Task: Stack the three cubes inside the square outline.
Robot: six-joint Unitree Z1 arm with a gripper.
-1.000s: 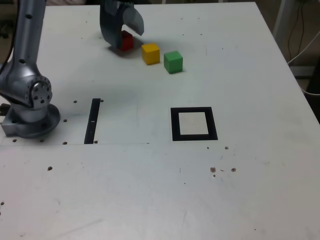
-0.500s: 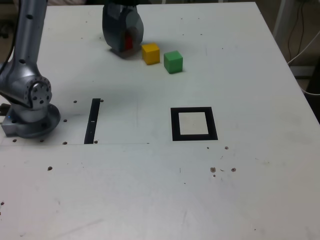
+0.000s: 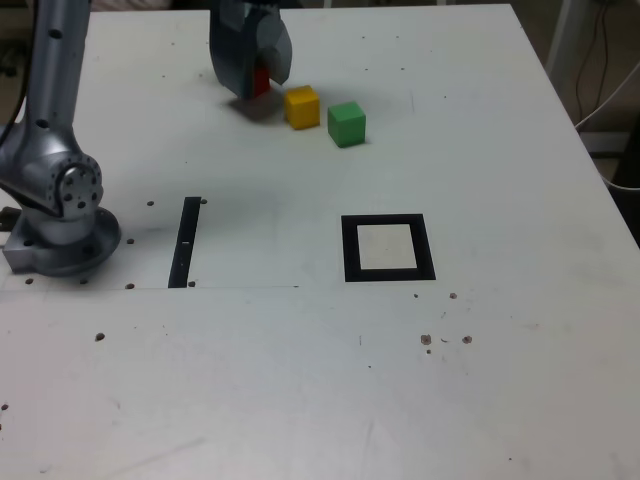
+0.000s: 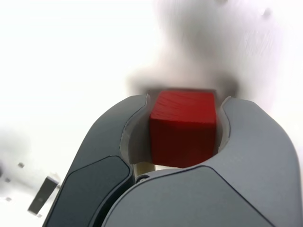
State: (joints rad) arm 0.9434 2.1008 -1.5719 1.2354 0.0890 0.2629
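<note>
1. Gripper (image 3: 262,82): jaws, spread wide a second ago, now pinch the red cube (image 4: 183,127) on two sides, at the far end of the table (image 3: 300,380).
2. Yellow cube (image 3: 302,107): unmoved, just beside the gripper on the exterior view's right.
3. Green cube (image 3: 346,124): unmoved, next along.
4. Square outline (image 3: 388,248): nearer the camera, well apart, nothing between.
5. Black strip (image 3: 185,241): beside the arm base (image 3: 62,240).

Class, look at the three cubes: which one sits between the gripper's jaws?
The red cube. The gripper has its jaws on either side of it, while the yellow cube and green cube stand free on the table beside it.
</note>
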